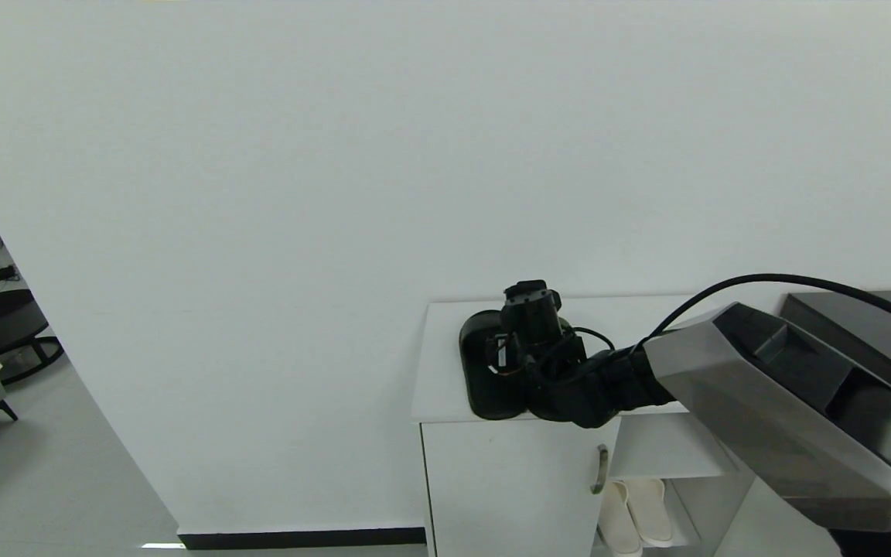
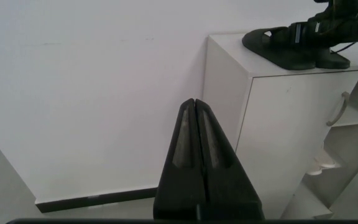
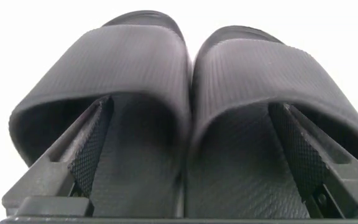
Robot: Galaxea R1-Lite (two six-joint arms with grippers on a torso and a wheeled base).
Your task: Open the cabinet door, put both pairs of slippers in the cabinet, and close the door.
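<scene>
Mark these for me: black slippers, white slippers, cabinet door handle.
black slippers (image 1: pixel 480 387): head view, outer side of the left slipper.
white slippers (image 1: pixel 650 510): head view, upper of the right slipper.
door handle (image 1: pixel 600 469): head view, middle of the bar.

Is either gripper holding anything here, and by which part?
Nothing is clamped. The left gripper is shut and empty. The right gripper is open, one finger under each strap of the black slippers on the cabinet top.
</scene>
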